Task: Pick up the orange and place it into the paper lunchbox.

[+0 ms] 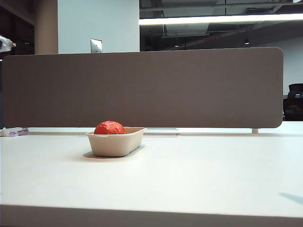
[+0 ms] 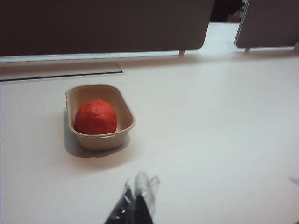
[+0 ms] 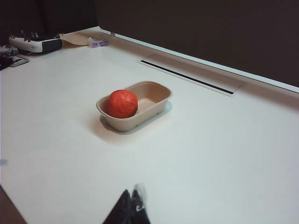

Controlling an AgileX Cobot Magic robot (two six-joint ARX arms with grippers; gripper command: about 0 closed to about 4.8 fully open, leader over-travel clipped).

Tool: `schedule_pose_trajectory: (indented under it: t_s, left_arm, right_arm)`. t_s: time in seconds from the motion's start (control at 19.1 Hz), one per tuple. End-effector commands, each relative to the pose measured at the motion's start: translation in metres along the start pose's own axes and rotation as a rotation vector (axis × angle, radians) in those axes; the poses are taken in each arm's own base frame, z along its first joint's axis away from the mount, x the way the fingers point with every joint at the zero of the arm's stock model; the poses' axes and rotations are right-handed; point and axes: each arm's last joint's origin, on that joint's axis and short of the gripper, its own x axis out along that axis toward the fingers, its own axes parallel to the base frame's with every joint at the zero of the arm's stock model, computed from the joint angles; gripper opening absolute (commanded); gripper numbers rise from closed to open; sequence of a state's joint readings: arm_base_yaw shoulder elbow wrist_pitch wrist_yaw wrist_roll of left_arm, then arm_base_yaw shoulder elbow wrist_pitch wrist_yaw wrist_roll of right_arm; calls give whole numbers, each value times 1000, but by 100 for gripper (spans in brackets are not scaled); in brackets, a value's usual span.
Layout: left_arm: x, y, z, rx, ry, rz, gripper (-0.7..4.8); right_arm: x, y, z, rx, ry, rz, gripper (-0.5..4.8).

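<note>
the orange (image 1: 109, 127) sits inside the paper lunchbox (image 1: 116, 144), toward one end of it, with its top showing above the rim. the lunchbox rests flat on the white table (image 1: 199, 175), left of the middle in the exterior view, casting a soft shadow around its base.

my left gripper (image 2: 135, 198) hangs above the bare tabletop, well apart from the lunchbox, its tips pressed together with a bit of clear plastic wrap over them and nothing between them. my right gripper (image 3: 131, 205) is likewise over bare table, well away from the lunchbox, tips closed and empty.

the table is smooth, matte and pale, with a long narrow slot (image 3: 187, 77) set into it behind the lunchbox. a grey-brown divider panel (image 1: 142, 87) stands along the far edge. beyond it i see a pale wall, a dim ceiling and a bright strip light (image 1: 220, 20). at the table's far corner lie a white device (image 3: 35, 43) and a small purple-and-white item (image 3: 98, 43).
</note>
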State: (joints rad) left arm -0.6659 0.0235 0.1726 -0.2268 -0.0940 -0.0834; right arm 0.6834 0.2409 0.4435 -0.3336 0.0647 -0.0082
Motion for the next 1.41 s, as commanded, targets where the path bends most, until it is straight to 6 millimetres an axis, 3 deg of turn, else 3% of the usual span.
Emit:
schedule_pose_trajectory:
  t_s: [0.05,0.37,0.84,1.15,1.41]
  left_arm:
    - [4,0,-10,-5,-22,-15,-5]
    - [4,3,-5,-15,-107,66,-5]
    - [1,37,-6,-20,-144,442,-5]
    - [7,44,-25,-16,-155,466,-5]
    - [6,47,-26,53,-131,478,-5]
  right_arm:
    - [-1,0,3,6,-23,4,-4]
    - [-1,0,3,7,-23,2,-4]
    - [-1,0,3,6,-24,-1,-4]
    - [-1,0,3,6,-24,-1,-4]
    - [-1,0,3,6,-23,-1,-4]
